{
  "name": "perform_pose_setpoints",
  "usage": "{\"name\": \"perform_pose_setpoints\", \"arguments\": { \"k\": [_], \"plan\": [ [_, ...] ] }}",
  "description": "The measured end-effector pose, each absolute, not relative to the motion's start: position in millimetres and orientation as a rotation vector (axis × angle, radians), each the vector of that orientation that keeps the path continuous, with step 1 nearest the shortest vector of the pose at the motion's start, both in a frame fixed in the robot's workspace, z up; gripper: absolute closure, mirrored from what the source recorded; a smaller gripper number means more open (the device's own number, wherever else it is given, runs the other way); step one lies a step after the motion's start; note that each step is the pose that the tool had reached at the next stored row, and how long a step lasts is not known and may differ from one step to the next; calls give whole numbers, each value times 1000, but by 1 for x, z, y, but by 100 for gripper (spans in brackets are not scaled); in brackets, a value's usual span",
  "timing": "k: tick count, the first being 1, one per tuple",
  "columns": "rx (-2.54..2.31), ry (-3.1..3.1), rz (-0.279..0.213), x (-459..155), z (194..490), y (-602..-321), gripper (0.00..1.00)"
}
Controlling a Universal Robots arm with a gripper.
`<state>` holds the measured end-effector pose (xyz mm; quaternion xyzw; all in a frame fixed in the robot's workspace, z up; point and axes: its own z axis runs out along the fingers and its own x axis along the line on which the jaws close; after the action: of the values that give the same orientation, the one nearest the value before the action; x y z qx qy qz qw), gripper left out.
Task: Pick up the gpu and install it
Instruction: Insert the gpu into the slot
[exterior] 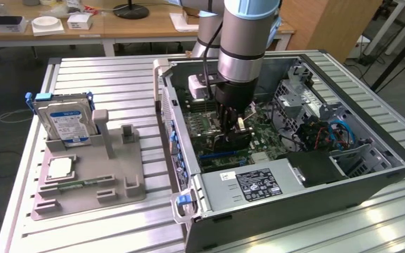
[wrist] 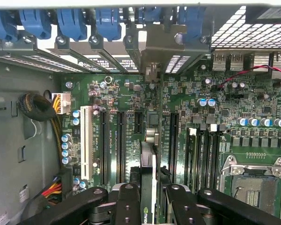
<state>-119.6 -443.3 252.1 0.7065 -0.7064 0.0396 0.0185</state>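
While gripper [wrist: 147,201] is clamped on the gpu [wrist: 149,154] — edge-on over motherboard [wrist: 192,89] slots, bracket end at pc case [exterior: 371,176] rear edge | pick: done | seating: looks unfinished — can't confirm

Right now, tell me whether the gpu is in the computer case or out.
In: the gripper holds the gpu edge-on over the motherboard slots inside the case. Seated or not, cannot tell.

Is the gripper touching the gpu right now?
Touching. The wrist view shows the gripper fingers pressed against both faces of the gpu, edge-on over the motherboard.
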Motion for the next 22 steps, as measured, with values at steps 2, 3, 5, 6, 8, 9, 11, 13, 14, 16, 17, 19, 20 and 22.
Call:
{"name": "perform_pose_setpoints", "arguments": {
  "k": [2, 3, 5, 6, 8, 9, 11, 13, 14, 16, 17, 19, 20, 22],
  "plan": [
    [2195, -2194, 122, -119, 252, -443, 74],
    [2196, -2194, 121, -119, 252, -443, 74],
    [2196, -2194, 120, -119, 252, -443, 74],
    [2196, -2194, 120, -119, 252, -443, 74],
    [2197, -2194, 119, -119, 252, -443, 74],
    [2197, -2194, 120, -119, 252, -443, 74],
    [2198, -2195, 121, -119, 251, -443, 74],
    [2198, -2195, 122, -119, 251, -443, 74],
    [2198, -2195, 122, -119, 251, -443, 74],
    [2199, -2195, 122, -119, 250, -442, 74],
    [2199, -2195, 122, -119, 250, -442, 74],
    [2198, -2195, 122, -119, 250, -442, 74],
    [2198, -2195, 122, -119, 250, -442, 74],
    [2198, -2195, 123, -120, 250, -442, 74]
  ]
}}
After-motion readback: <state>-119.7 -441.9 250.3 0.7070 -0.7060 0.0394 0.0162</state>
